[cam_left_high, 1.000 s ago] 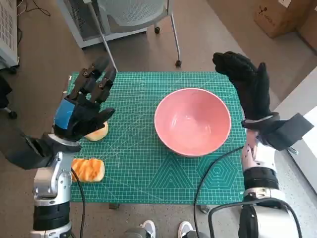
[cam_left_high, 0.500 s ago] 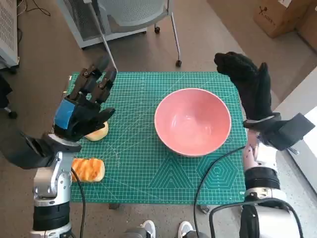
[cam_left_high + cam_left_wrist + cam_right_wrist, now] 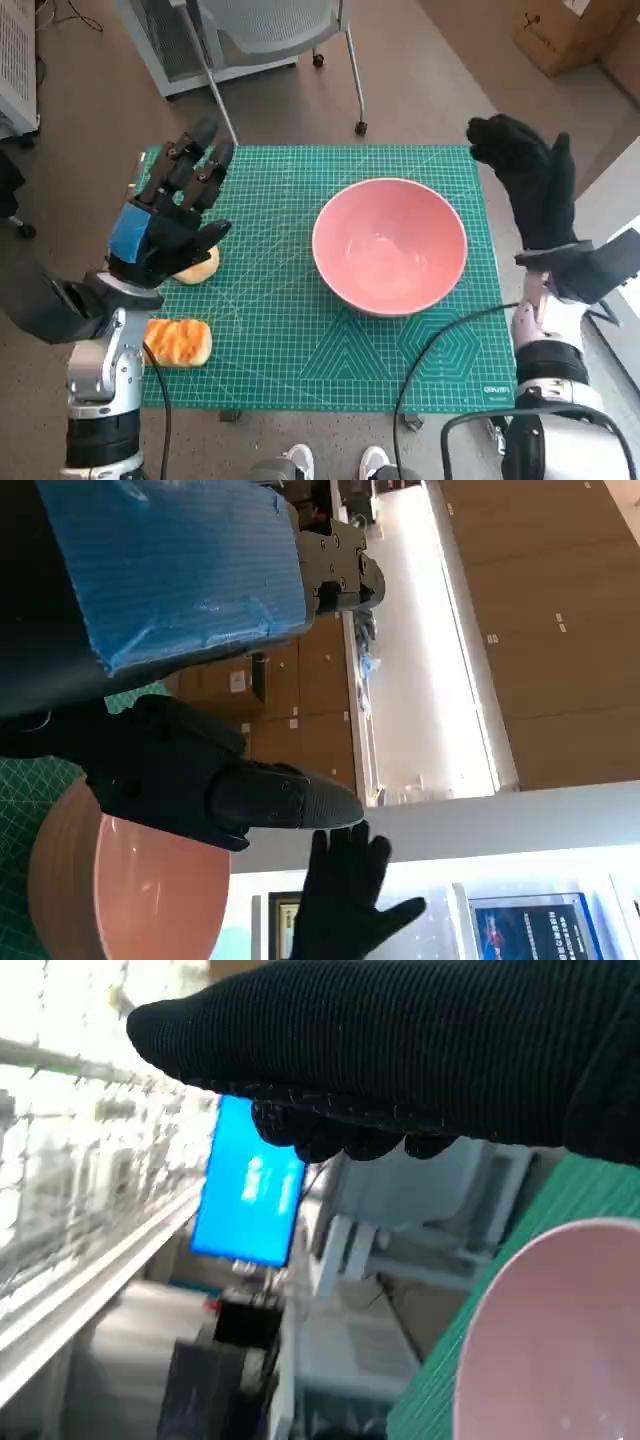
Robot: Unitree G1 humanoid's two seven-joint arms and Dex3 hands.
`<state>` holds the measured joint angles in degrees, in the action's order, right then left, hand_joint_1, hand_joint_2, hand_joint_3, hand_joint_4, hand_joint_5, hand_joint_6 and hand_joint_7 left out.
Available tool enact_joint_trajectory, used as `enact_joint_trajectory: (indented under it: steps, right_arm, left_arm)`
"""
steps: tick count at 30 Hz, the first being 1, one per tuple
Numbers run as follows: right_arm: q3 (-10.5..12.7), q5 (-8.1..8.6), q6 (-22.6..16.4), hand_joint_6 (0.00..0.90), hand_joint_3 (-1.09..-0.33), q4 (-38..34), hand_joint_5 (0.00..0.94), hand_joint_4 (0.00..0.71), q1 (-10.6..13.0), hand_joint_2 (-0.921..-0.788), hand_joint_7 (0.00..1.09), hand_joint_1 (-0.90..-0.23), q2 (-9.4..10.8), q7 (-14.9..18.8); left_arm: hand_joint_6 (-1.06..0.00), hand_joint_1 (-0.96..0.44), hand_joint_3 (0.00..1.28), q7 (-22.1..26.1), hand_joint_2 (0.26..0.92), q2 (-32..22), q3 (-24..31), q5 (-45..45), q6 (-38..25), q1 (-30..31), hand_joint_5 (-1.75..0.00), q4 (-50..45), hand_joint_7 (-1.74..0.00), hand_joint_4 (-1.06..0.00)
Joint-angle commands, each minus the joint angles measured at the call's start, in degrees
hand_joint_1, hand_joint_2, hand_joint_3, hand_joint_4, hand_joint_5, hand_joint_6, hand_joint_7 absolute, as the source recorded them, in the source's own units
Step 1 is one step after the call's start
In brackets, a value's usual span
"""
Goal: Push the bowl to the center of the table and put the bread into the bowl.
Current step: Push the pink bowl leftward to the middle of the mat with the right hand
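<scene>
Even bright light in the head view; wrist views blurred, glaring.

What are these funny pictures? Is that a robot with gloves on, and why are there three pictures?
Yes, it is a robot standing at a small table. One camera sits on its head and looks down; the other two sit behind each hand, so those pictures look tilted. Its left hand is black with blue tape, and its right hand wears a black knitted glove. Both hands are open and hold nothing. On the green mat stands a pink bowl, empty inside. Two pieces of bread lie near the left hand: one bread partly hidden under it, and a toasted bread closer to the robot.
</scene>
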<state>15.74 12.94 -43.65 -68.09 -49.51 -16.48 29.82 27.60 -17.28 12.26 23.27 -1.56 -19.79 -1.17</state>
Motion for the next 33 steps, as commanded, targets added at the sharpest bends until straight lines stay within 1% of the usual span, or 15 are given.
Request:
enact_joint_trajectory:
  steps: [1, 5, 9, 13, 16, 18, 21, 23, 26, 29, 33]
  right_arm:
    - [-0.84, -3.09, 1.45, 0.270, -0.750, -2.51, 0.000, 0.116, 0.97, -0.921, 0.00, -0.639, -0.84, -4.78]
    - [-1.53, -5.48, 3.05, 0.271, -0.767, -3.99, 0.000, 0.107, 1.43, -0.921, 0.00, -0.632, -1.28, -9.13]
    - [-2.00, -7.05, 4.30, 0.272, -0.777, -4.78, 0.001, 0.106, 1.75, -0.921, 0.00, -0.629, -1.12, -12.02]
    - [-3.19, -9.40, 6.44, 0.273, -0.782, -5.81, 0.002, 0.109, 2.23, -0.921, 0.00, -0.619, -0.32, -16.45]
    - [-3.70, -10.40, 7.51, 0.275, -0.789, -6.11, 0.005, 0.115, 2.32, -0.921, 0.00, -0.608, 0.13, -18.43]
    - [-4.16, -11.13, 8.74, 0.275, -0.795, -6.38, 0.008, 0.123, 2.49, -0.921, 0.00, -0.605, 0.96, -20.10]
    - [-4.38, -11.45, 9.81, 0.276, -0.802, -6.50, 0.010, 0.130, 2.58, -0.921, 0.00, -0.603, 1.72, -21.02]
    - [-4.16, -11.27, 10.74, 0.277, -0.805, -6.59, 0.011, 0.132, 2.56, -0.921, 0.00, -0.601, 2.67, -20.86]
    - [-3.73, -10.68, 11.95, 0.279, -0.810, -6.74, 0.010, 0.135, 2.41, -0.921, 0.00, -0.597, 3.95, -19.77]
    - [-3.34, -10.10, 13.14, 0.272, -0.824, -6.83, 0.003, 0.121, 2.06, -0.921, 0.00, -0.591, 5.36, -18.30]
    - [-3.15, -10.12, 14.52, 0.259, -0.841, -6.90, 0.001, 0.106, 1.51, -0.921, 0.00, -0.601, 6.90, -17.79]
  left_arm:
    - [0.00, -0.52, 0.23, 0.06, 0.890, -0.18, 0.38, -0.11, 1.00, 0.62, 0.00, -0.29, -0.37, 0.00]
    - [0.00, -0.52, 0.23, 0.12, 0.889, -0.28, 0.47, -0.24, 1.19, 0.57, 0.00, 0.11, -0.37, 0.00]
    - [0.00, -0.53, 0.23, 0.15, 0.888, -0.41, 0.51, -0.35, 1.37, 0.65, 0.00, 0.16, -0.37, -0.01]
    - [0.00, -0.53, 0.23, 0.36, 0.888, -0.67, 0.64, -0.35, 1.50, 0.76, 0.00, 0.21, -0.37, -0.01]
    - [0.00, -0.54, 0.23, 0.40, 0.888, -0.77, 0.69, -0.36, 1.44, 0.79, 0.00, 0.17, -0.38, -0.01]
    - [0.00, -0.54, 0.23, 0.39, 0.888, -0.95, 0.75, -0.48, 1.38, 0.93, 0.00, 0.05, -0.38, -0.01]
    - [0.00, -0.54, 0.23, 0.43, 0.888, -1.09, 0.82, -0.51, 1.35, 1.01, 0.00, 0.07, -0.38, -0.01]
    - [0.00, -0.54, 0.23, 0.54, 0.888, -1.25, 0.95, -0.43, 1.31, 1.19, 0.00, 0.02, -0.38, -0.01]
    - [0.00, -0.54, 0.23, 0.62, 0.888, -1.52, 1.24, -0.28, 1.15, 1.60, 0.00, -0.33, -0.38, 0.00]
    - [0.00, -0.55, 0.23, 0.59, 0.889, -1.73, 1.60, -0.14, 0.93, 2.19, 0.00, -0.92, -0.39, 0.00]
    - [0.00, -0.55, 0.22, 0.36, 0.892, -1.90, 2.03, -0.11, 0.66, 2.93, 0.00, -1.83, -0.38, 0.00]
